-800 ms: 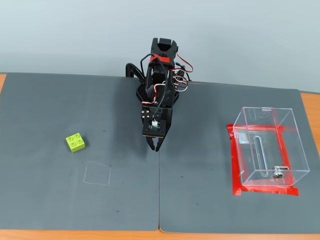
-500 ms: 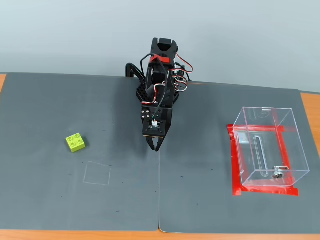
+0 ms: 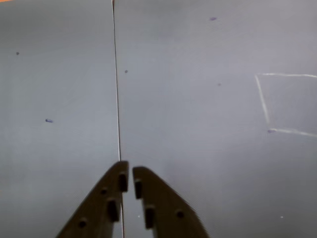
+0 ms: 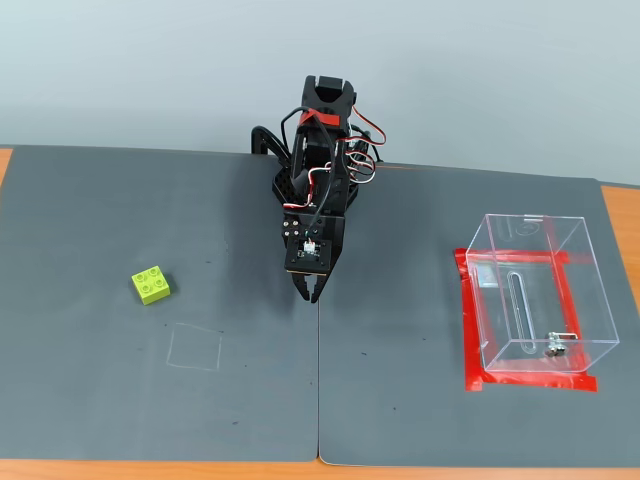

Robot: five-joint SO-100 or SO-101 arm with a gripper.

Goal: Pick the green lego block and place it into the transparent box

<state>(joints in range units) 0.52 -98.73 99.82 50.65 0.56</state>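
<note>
The green lego block (image 4: 150, 285), a small lime brick with round studs, lies on the dark mat at the left in the fixed view, well left of the arm. The transparent box (image 4: 535, 295) stands on red tape (image 4: 470, 330) at the right, empty. My gripper (image 4: 309, 293) hangs over the middle of the mat, above the seam between the two mats, between block and box. In the wrist view the gripper (image 3: 130, 171) has its two dark fingers almost together with nothing between them. Neither block nor box shows in the wrist view.
A faint chalk square (image 4: 195, 347) is drawn on the mat below the block; it also shows in the wrist view (image 3: 277, 104). The mat seam (image 3: 117, 99) runs down the middle. Orange table edge (image 4: 620, 215) borders the mat at right.
</note>
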